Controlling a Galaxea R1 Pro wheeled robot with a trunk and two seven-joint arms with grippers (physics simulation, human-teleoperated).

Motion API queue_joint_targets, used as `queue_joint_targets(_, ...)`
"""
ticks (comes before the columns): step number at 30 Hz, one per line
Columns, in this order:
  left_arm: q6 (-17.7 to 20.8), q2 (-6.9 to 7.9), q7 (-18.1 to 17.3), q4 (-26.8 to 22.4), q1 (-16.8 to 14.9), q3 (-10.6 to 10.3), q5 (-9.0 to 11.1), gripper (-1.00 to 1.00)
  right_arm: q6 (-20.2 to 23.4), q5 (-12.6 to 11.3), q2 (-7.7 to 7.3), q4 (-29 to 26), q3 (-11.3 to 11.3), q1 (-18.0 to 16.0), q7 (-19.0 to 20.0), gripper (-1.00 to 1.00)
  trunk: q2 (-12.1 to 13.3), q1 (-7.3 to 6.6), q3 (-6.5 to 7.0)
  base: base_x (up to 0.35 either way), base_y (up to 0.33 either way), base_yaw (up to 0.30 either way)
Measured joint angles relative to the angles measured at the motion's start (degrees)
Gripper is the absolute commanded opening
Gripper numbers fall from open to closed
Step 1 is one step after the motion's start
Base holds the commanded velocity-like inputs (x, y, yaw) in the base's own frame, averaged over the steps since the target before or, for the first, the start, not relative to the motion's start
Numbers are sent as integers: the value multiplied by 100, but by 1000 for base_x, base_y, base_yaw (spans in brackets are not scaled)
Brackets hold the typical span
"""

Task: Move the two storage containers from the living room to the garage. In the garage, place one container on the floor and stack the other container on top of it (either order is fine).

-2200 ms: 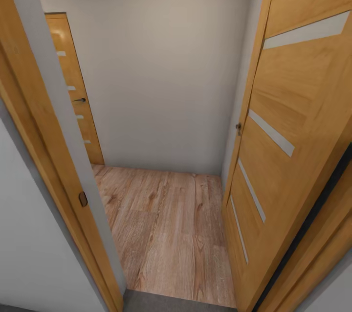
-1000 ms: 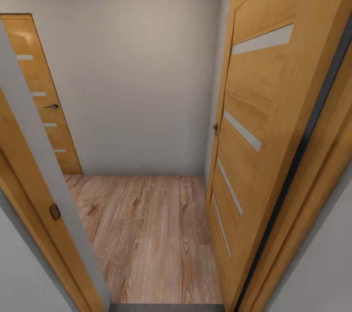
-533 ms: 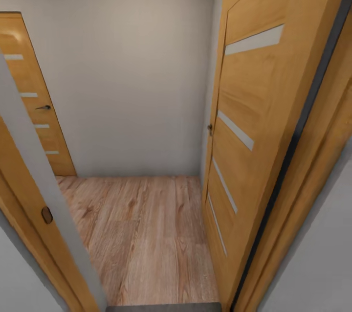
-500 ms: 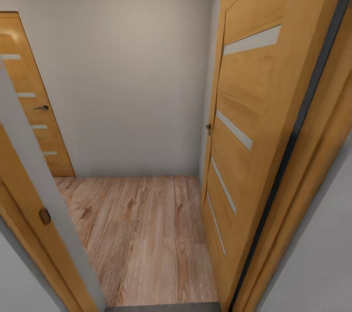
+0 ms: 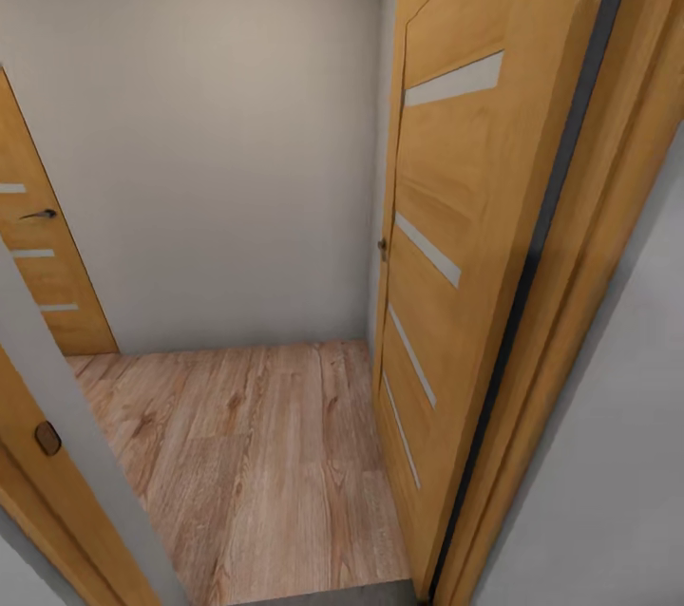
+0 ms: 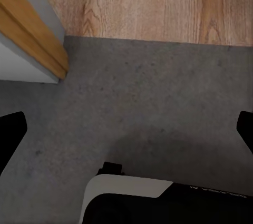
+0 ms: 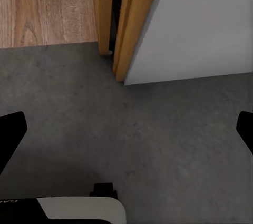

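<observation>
The two storage containers are out of view. My left gripper (image 6: 126, 132) hangs open over the dark grey concrete floor (image 6: 158, 87), its black fingertips (image 6: 10, 137) far apart with nothing between them. Over the same grey floor (image 7: 105, 113) my right gripper (image 7: 126, 132) is also open and empty. In the head view I look through a doorway from the grey floor strip (image 5: 323, 595) into a small hall with light wood planks (image 5: 256, 463).
An open wooden door (image 5: 456, 236) with pale glass strips stands close on the right. The door frame post (image 5: 66, 454) is close on the left. A grey wall (image 5: 209, 141) closes the hall ahead, with a shut wooden door (image 5: 38, 255) at far left. The jamb and pale wall (image 7: 174, 23) sit near my right gripper.
The whole head picture has slid leftward, so the camera has moved: the far door is now at the picture's left edge and the door frame and grey wall fill more of the right side.
</observation>
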Motion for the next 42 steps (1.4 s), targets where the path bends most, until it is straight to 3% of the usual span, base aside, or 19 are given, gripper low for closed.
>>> queue_joint_targets(42,7,-8,0,-1,1,0,-1,100,6,-8,0,0,5,0,9,100,0,0,0,0,0,13)
